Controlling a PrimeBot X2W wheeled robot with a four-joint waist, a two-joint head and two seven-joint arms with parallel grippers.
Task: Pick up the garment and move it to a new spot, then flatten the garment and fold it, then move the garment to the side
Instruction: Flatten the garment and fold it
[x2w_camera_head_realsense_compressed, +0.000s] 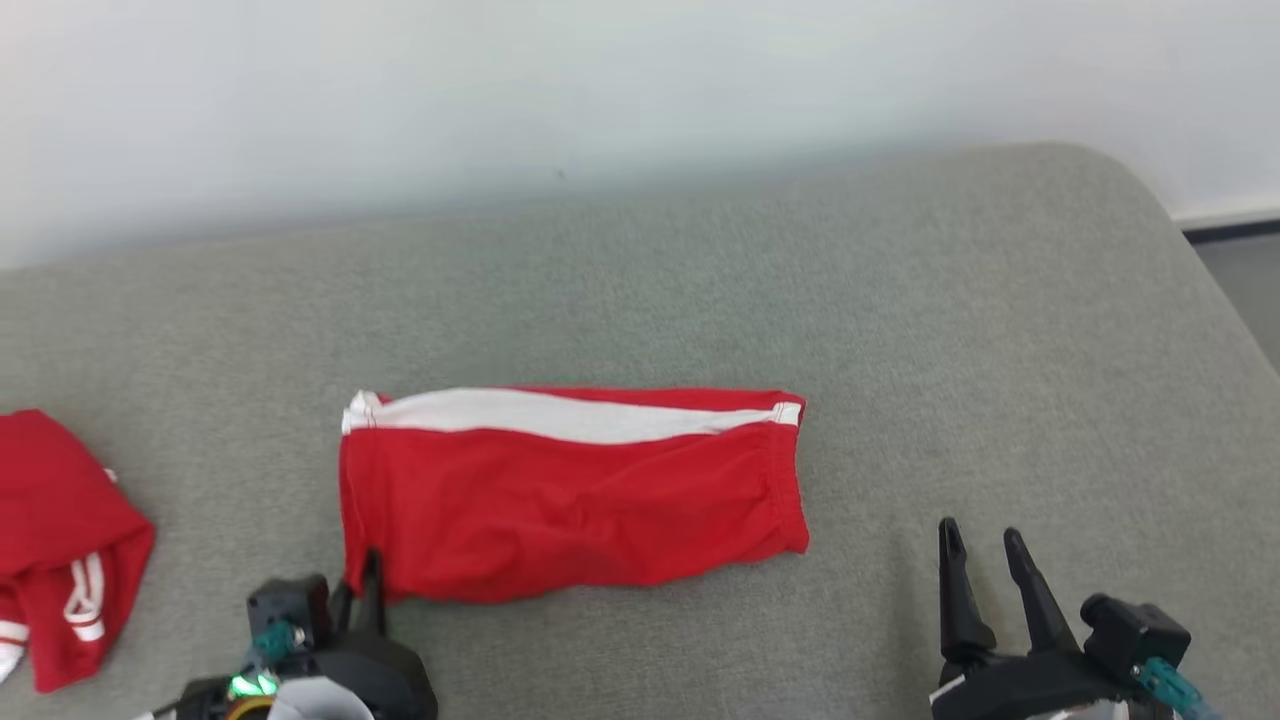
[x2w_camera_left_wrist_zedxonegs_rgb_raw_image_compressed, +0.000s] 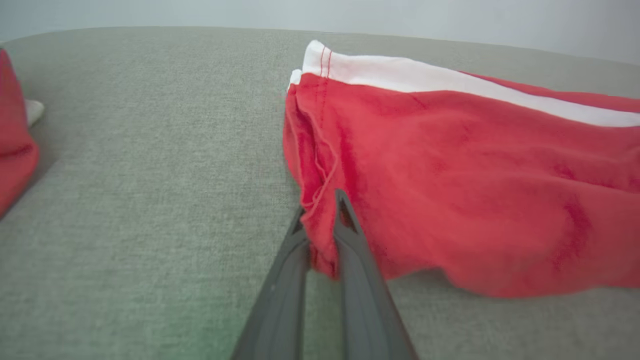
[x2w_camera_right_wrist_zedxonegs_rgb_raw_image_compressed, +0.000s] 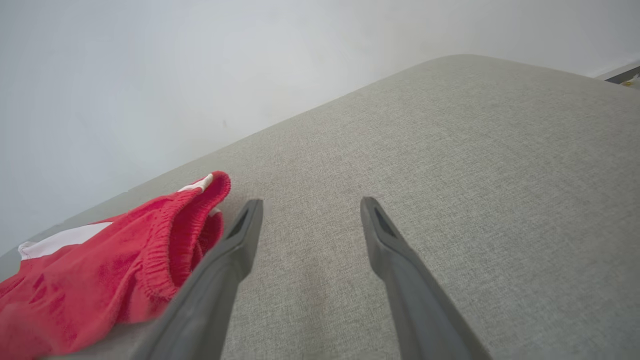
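The red garment (x2w_camera_head_realsense_compressed: 570, 500) lies folded flat near the middle of the grey padded surface (x2w_camera_head_realsense_compressed: 900, 300); it forms a long band with a white stripe along its far edge; its long axis runs left to right across the head view, roughly parallel to the pale wall (x2w_camera_head_realsense_compressed: 600, 80) behind. The hemmed end points to the robot's left; the gathered elastic waistband end points to its right, as the right wrist view shows (x2w_camera_right_wrist_zedxonegs_rgb_raw_image_compressed: 100, 270).

The left gripper (x2w_camera_head_realsense_compressed: 358, 580) sits at the garment's near left corner; in the left wrist view (x2w_camera_left_wrist_zedxonegs_rgb_raw_image_compressed: 320, 210) its fingers are drawn narrow with a fold of the red cloth (x2w_camera_left_wrist_zedxonegs_rgb_raw_image_compressed: 475, 185) pinched between them, the corner bunched at the tips. The right gripper (x2w_camera_head_realsense_compressed: 980, 535) is well apart from the garment, to the right of the waistband end and nearer the robot; its fingers stand wide with nothing between them, over bare grey fabric (x2w_camera_right_wrist_zedxonegs_rgb_raw_image_compressed: 311, 202).

A second red garment with white stripes (x2w_camera_head_realsense_compressed: 60, 520) lies crumpled at the far left, apart from the folded one (x2w_camera_left_wrist_zedxonegs_rgb_raw_image_compressed: 12, 145).
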